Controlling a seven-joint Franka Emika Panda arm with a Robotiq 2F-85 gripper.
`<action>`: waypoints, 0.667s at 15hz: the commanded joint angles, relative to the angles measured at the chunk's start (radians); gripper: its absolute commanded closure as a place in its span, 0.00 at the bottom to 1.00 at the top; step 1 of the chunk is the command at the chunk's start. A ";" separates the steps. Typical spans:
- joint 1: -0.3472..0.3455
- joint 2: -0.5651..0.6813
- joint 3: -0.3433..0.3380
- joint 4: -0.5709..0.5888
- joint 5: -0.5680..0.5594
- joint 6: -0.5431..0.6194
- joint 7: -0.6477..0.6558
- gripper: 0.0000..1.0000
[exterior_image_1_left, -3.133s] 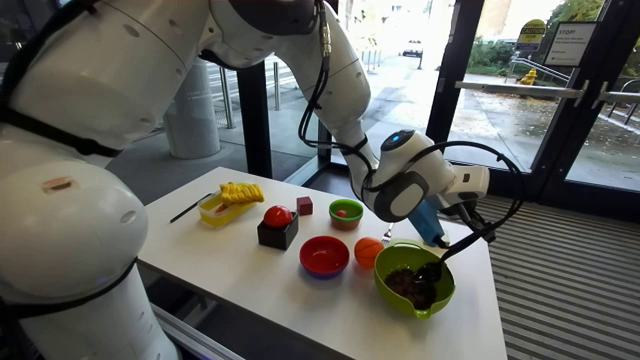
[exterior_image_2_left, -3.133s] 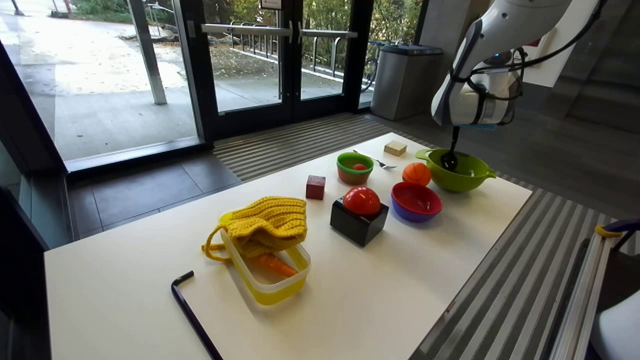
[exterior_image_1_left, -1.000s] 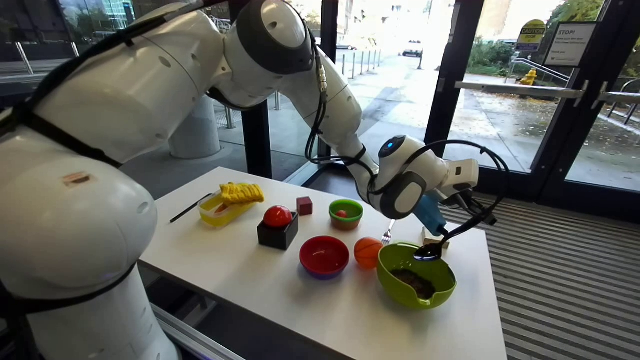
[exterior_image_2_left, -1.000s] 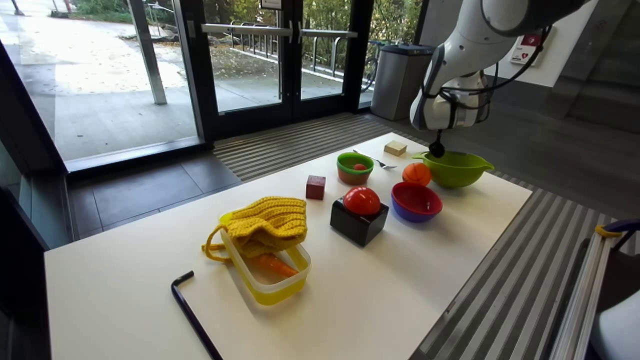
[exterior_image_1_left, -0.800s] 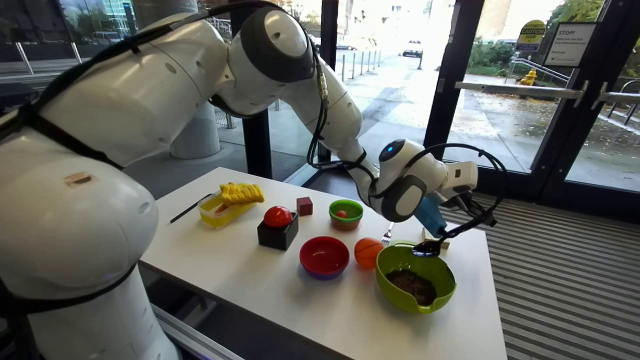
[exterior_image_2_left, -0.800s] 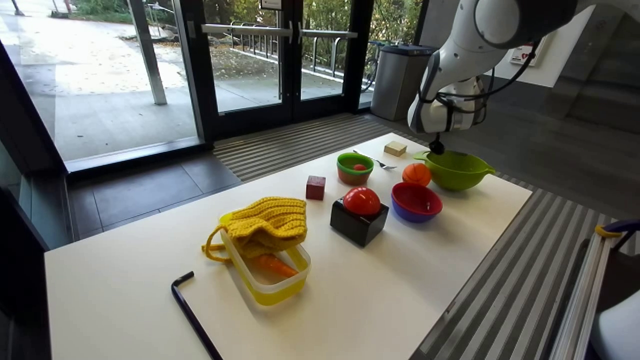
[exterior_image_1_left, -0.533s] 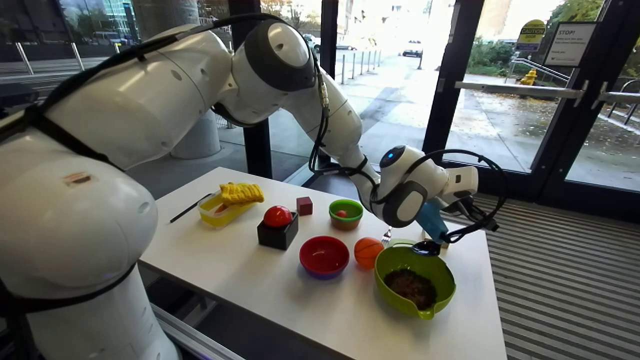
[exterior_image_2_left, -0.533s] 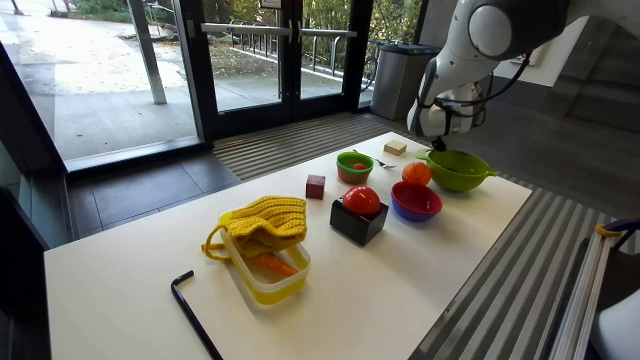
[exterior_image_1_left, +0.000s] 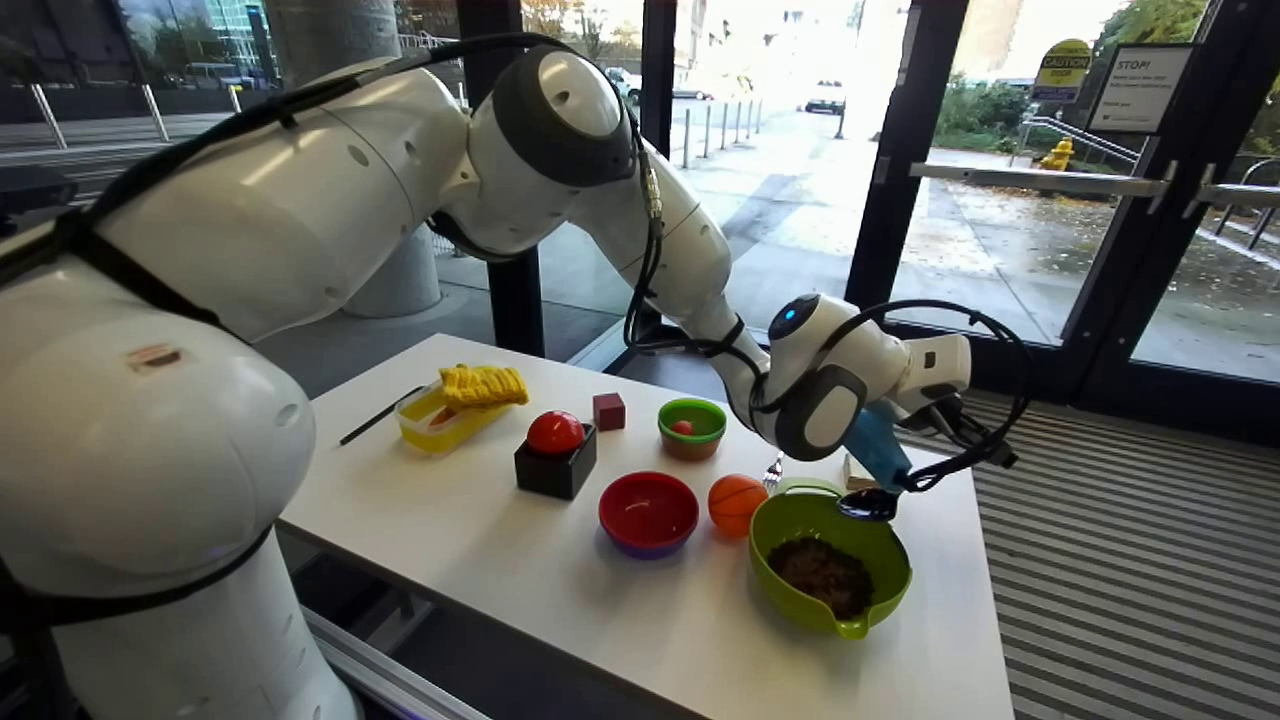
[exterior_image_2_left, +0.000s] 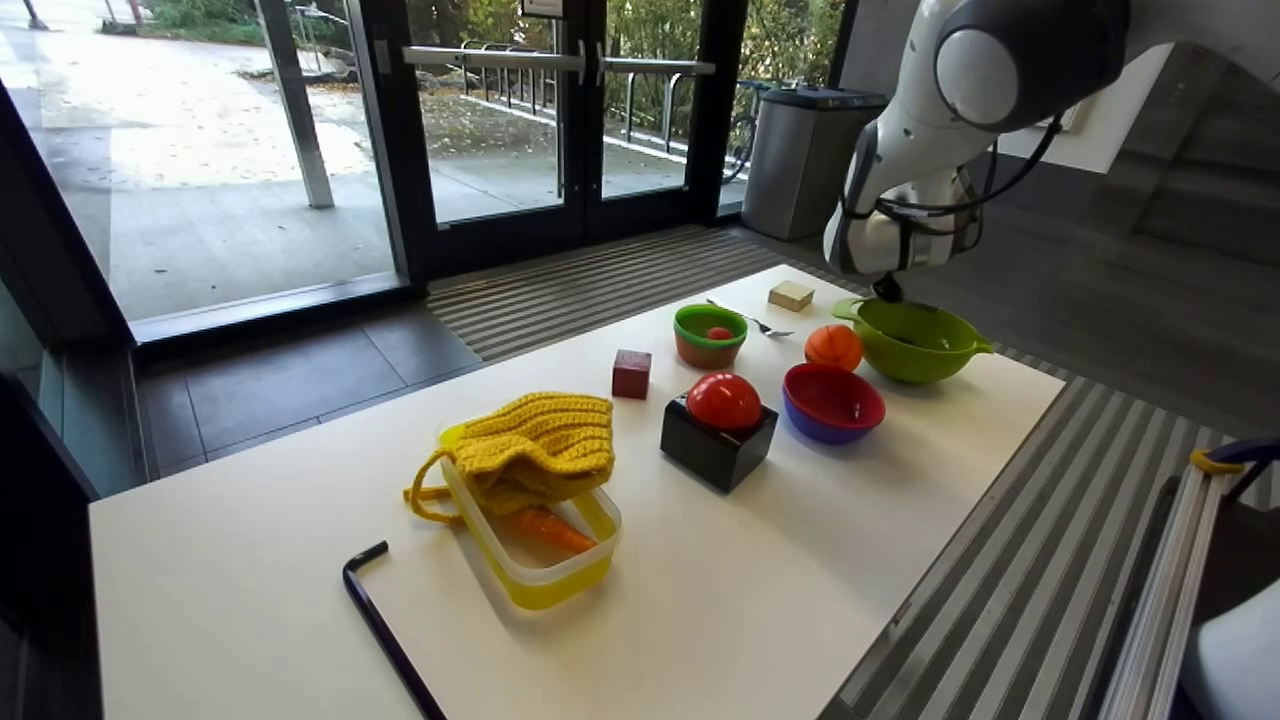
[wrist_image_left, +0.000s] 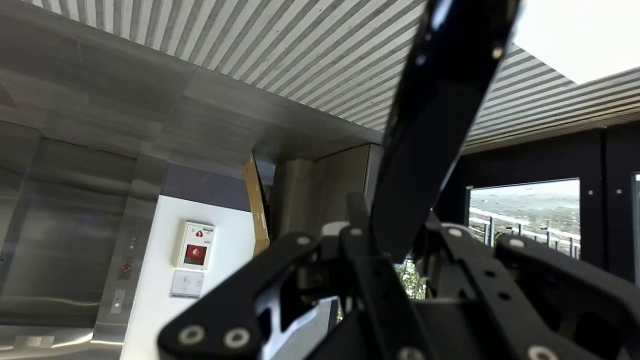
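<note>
White arm (exterior_image_1_left: 300, 210), base at the left edge in an exterior view, arched over a white table (exterior_image_1_left: 480, 540). Left to right from there: black rod (exterior_image_1_left: 381, 416), bent at one end; yellow tub (exterior_image_1_left: 460, 438), yellow knitted cloth (exterior_image_1_left: 485, 386) draped over part of it, carrot (exterior_image_2_left: 553, 530) lying inside. Then a black box (exterior_image_1_left: 548, 478) topped by a red dome (exterior_image_1_left: 555, 432); dark red cube (exterior_image_1_left: 608, 411) behind, apart. Red-and-purple bowl (exterior_image_1_left: 649, 512) next; farther back, a small green-rimmed bowl (exterior_image_1_left: 708, 422) with a red ball (exterior_image_1_left: 682, 428) in it. Orange ball (exterior_image_1_left: 737, 505) between the red-and-purple bowl and the big green one; fork (exterior_image_1_left: 774, 472) behind it, partly hidden.

Green bowl (exterior_image_1_left: 885, 548) upright near the table's right end, dark brown bits (exterior_image_1_left: 825, 575) in the bottom. Pale block (exterior_image_2_left: 790, 296) flat on the table beyond. Black spoon (exterior_image_1_left: 868, 504): head above the green bowl's back edge, clear of the bits; cannot tell whether it touches the rim. Gripper (wrist_image_left: 395, 240) narrow, pinching the spoon's handle between its fingers, seen in the wrist view. Striped mat (exterior_image_1_left: 1130, 560) far right, on the floor.
</note>
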 joint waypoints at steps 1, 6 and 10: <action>0.008 -0.033 -0.014 -0.031 -0.009 0.000 -0.016 0.94; -0.007 -0.097 0.018 -0.096 -0.062 0.000 -0.056 0.94; -0.037 -0.204 0.069 -0.209 -0.185 0.000 -0.083 0.94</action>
